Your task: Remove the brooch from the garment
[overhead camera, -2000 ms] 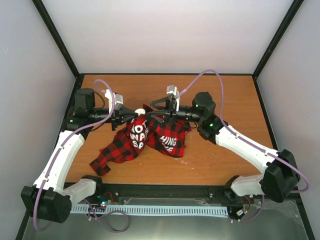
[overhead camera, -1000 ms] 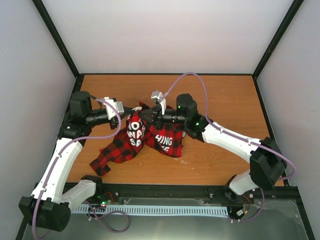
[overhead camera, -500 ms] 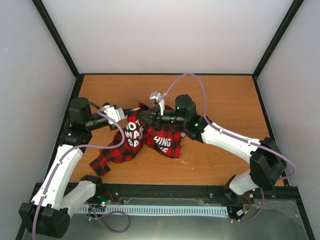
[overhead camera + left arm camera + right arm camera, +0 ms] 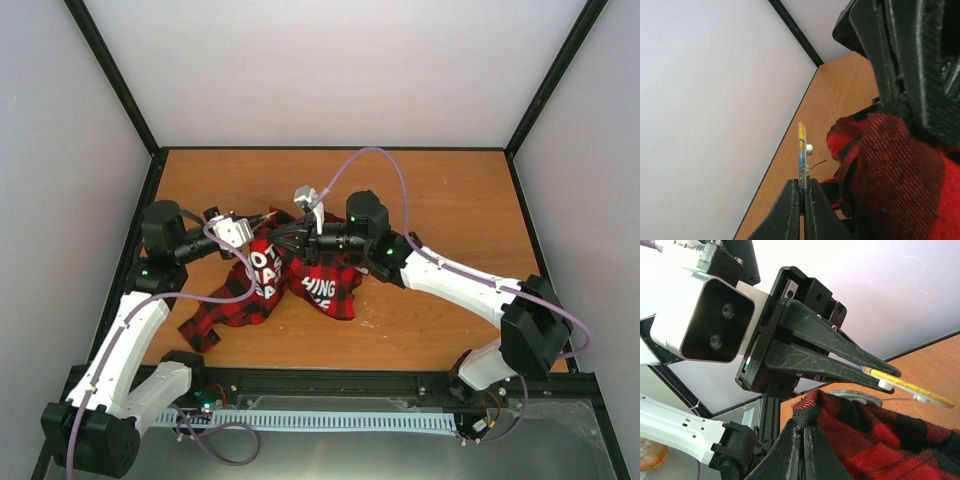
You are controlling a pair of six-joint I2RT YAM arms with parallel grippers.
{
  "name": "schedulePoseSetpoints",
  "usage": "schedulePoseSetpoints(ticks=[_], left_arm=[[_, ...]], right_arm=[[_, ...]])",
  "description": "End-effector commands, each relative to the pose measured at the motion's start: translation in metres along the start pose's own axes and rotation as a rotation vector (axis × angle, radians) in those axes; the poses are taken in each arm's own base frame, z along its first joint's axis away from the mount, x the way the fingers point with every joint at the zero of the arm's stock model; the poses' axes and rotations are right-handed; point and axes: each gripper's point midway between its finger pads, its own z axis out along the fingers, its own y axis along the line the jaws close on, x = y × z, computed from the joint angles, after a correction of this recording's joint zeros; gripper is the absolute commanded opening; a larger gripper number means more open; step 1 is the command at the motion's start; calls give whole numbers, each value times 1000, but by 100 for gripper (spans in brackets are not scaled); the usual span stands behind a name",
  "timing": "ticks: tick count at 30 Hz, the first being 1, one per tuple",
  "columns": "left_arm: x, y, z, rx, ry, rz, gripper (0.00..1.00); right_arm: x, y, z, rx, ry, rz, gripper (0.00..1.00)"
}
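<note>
The garment (image 4: pixel 300 285) is a red-and-black checked shirt with white letters, lying crumpled mid-table. My right gripper (image 4: pixel 802 422) is shut on a raised fold of the garment (image 4: pixel 875 440) and holds it up. My left gripper (image 4: pixel 802 184) is shut on the brooch (image 4: pixel 801 147), a thin yellow-and-blue disc seen edge-on with a white knob and a bare wire pin. The brooch (image 4: pixel 922 391) hangs just above the lifted cloth, and its pin shows free of the fabric. In the top view the left gripper (image 4: pixel 262 222) and right gripper (image 4: pixel 285 240) meet over the shirt's far middle part.
The left wrist's white camera block (image 4: pixel 705 320) fills the right wrist view's upper left. The wooden table (image 4: pixel 450 200) is ringed by pale walls and black posts. A purple cable (image 4: pixel 365 160) loops above the right arm. A sleeve (image 4: pixel 205 325) trails toward the near left.
The right gripper has closed on the raised fold. The left arm has shifted only a little, its gripper still shut on the brooch. The shirt has shifted slightly left.
</note>
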Motion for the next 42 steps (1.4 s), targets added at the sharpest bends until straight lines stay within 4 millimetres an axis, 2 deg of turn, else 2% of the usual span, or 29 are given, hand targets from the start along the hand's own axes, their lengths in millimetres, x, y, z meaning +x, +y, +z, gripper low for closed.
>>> schedulePoseSetpoints(ticks=[1,3,9,13,14,17,19,22,25,28,31,36,42], left_arm=[[-11,17,-3,-66,-18,59,1],[-13,27,-2,-95,-11,11,1],[-5,74,1,-246,65,-180,1],[-25,89,-2,-254,17,-286,1],[-32,90,-2,-245,-3,-308,1],[-58,83,-3,-138,-73,-387,1],[-80,67,-4,5,-131,-458,1],[-110,49,-12,199,-215,-552,1],[-130,36,-19,360,-267,-663,2],[-139,31,-23,452,-291,-725,2],[-146,30,-26,493,-307,-757,2],[-157,31,-31,551,-330,-799,1],[-160,34,-31,568,-332,-863,1]], right_arm=[[-17,14,1,-34,-37,-46,3],[-14,11,1,-20,-26,-52,3],[-4,-2,-2,44,0,-37,3],[4,-19,-8,107,13,0,3],[7,-23,-10,129,19,7,5],[4,-39,-20,213,19,12,35],[-13,-42,-33,264,-13,-21,52],[-45,-27,-54,254,-75,-106,63],[-69,1,-69,197,-119,-210,76],[-83,34,-81,107,-161,-286,78],[-96,53,-91,71,-209,-315,78],[-115,58,-96,71,-288,-309,76],[-133,55,-88,63,-323,-319,73]])
